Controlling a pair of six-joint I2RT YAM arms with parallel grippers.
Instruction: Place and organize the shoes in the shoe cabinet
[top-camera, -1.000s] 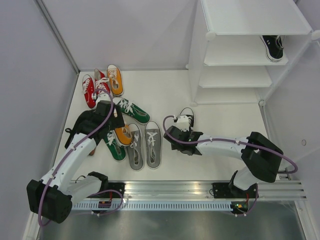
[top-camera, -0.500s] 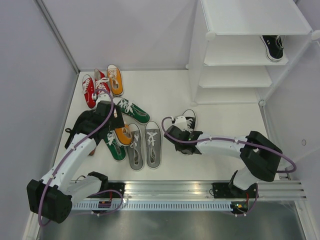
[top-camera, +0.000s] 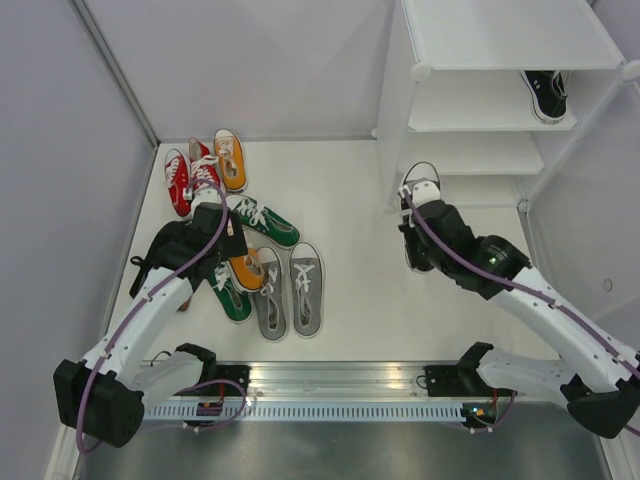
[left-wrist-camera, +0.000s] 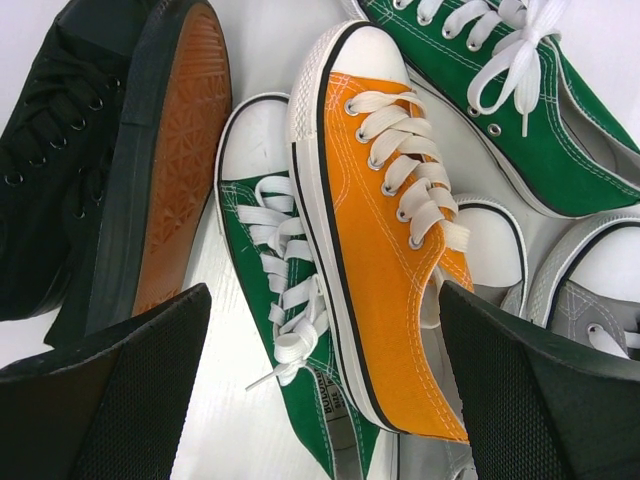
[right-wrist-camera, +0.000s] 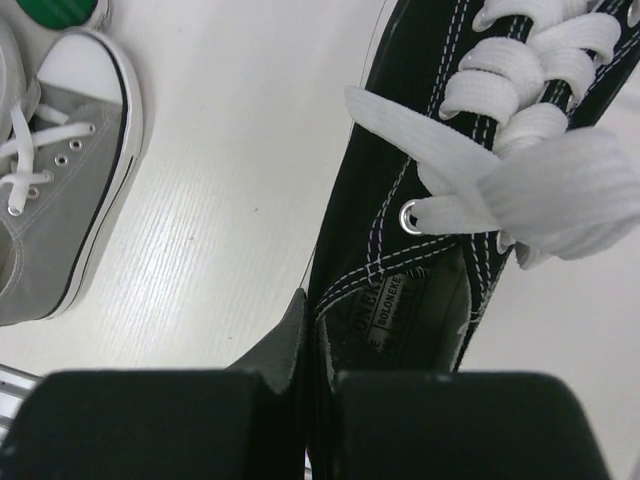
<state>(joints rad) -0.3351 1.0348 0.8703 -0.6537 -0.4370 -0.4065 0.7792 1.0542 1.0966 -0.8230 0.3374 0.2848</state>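
My right gripper (top-camera: 420, 236) (right-wrist-camera: 320, 340) is shut on the side wall of a black shoe (top-camera: 419, 190) (right-wrist-camera: 400, 120) and holds it just in front of the white shoe cabinet (top-camera: 480, 100), toe toward the lowest shelf. A second black shoe (top-camera: 545, 92) sits on the top shelf. My left gripper (top-camera: 230, 248) (left-wrist-camera: 320, 370) hangs open over an orange shoe (left-wrist-camera: 380, 230) that lies across a green shoe (left-wrist-camera: 270, 260). Another black shoe (left-wrist-camera: 90, 150) lies on its side at the left.
On the floor at left lie two red shoes (top-camera: 190, 178), two orange shoes (top-camera: 230, 158), two green shoes (top-camera: 265, 222) and a grey pair (top-camera: 288, 292). A grey toe (right-wrist-camera: 60, 200) shows in the right wrist view. A metal rail (top-camera: 380, 385) runs along the near edge.
My right gripper has shut on the black shoe and carried it from the middle of the floor back and right, up to the cabinet. The left arm has not moved.
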